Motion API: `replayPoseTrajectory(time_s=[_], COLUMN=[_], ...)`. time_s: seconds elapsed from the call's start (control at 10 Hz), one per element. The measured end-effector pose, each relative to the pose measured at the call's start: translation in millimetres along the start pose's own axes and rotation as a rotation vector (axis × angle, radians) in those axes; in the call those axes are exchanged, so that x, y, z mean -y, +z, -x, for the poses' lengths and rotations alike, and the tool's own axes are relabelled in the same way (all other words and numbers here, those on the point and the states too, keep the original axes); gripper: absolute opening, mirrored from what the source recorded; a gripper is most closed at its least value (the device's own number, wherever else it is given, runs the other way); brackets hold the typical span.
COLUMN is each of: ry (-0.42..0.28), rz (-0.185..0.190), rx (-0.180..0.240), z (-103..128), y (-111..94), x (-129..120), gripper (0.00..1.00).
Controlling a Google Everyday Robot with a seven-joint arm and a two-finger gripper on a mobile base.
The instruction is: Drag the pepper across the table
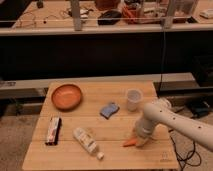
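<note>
The pepper [129, 143] is a small slim orange shape lying on the light wooden table [65, 155], near its right front part. My gripper [138, 138] comes down from the white arm [170, 119] at the right and sits right over the pepper's right end, hiding that end. The gripper's tip shows at the arm's lower end.
A round orange bowl [66, 96] stands at the back left. A blue sponge [109, 109] and a white cup [133, 99] are in the middle back. A dark snack bar [53, 130] lies front left and a white bottle [87, 142] lies on its side front centre.
</note>
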Motion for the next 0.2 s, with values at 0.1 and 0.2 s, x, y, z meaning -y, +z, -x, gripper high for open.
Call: replayPoseTrajectory(time_s=[0.1,0.2], ry=[0.002,0.002], rz=[-0.002,-0.001], rx=[0.003,0.005], z=[-1.3,-1.8], y=[-0.5,-0.3], x=[1.8,4.2], gripper=[0.01,0.01])
